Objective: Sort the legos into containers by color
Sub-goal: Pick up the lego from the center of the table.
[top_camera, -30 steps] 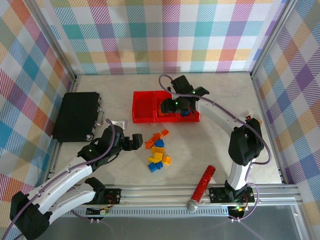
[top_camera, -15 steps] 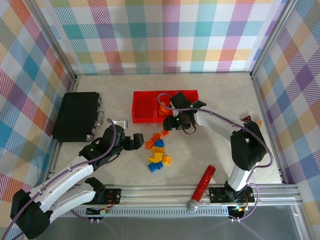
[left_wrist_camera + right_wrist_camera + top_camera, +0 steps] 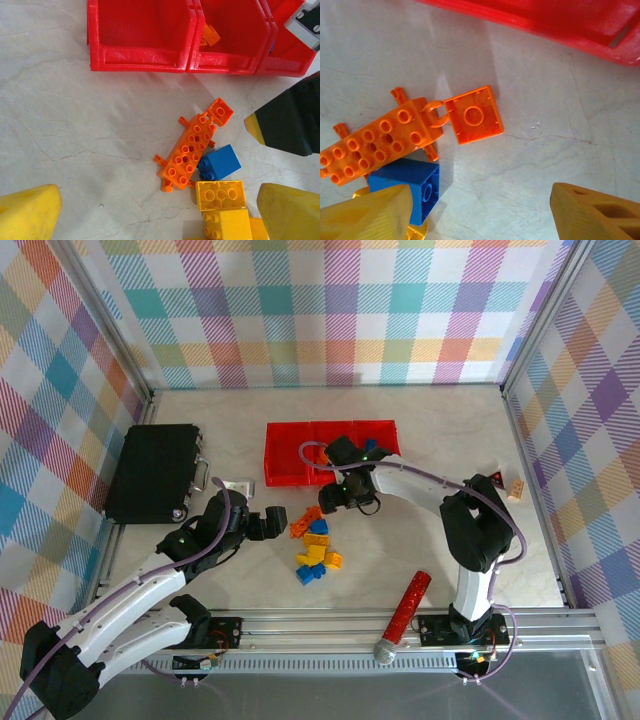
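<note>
Long orange lego (image 3: pixel 190 150) touching blue lego (image 3: pixel 222 161), red containers (image 3: pixel 145 62) beyond

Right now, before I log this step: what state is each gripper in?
Left gripper: open, holding nothing.
Right gripper: open, holding nothing.

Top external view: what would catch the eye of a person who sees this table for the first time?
The row of red containers at the table's middle stands out, with a loose cluster of orange, blue and yellow legos lying nearer the arms. The left gripper and the right gripper hang open at that cluster's left and far edges.
</note>
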Robot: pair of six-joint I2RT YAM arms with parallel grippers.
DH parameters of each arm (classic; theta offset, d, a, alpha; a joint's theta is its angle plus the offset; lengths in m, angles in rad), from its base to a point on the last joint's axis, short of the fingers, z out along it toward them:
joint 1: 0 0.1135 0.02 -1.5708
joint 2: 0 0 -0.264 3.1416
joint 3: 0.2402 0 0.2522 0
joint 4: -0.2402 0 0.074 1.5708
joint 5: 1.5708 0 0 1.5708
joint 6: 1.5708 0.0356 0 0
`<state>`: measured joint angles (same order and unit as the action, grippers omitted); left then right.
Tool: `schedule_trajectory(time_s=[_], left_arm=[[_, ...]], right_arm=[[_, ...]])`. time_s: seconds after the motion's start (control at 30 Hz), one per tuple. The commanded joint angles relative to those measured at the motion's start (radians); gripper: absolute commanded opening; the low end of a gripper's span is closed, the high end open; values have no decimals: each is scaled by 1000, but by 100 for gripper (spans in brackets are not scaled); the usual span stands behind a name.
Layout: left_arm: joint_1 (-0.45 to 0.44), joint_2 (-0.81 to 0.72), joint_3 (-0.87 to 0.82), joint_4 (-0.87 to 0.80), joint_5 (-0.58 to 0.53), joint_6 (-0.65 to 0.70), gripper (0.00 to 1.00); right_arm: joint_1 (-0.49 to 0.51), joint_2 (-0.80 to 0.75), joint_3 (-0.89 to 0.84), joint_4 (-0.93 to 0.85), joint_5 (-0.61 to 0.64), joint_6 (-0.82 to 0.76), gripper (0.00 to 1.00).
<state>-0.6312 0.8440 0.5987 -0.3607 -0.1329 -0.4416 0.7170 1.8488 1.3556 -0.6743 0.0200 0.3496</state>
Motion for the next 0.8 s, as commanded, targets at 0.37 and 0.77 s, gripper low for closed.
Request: schedule_trajectory(time_s=[0.37,0.77], left_arm=[[5,-25,-5,-12,-19,-3,100],[5,-49,-9,-41,-34,-4,100]], right_arm=[[2,102,120,-77,70,-84,89],[3,194,196,-101,53,-128,76]])
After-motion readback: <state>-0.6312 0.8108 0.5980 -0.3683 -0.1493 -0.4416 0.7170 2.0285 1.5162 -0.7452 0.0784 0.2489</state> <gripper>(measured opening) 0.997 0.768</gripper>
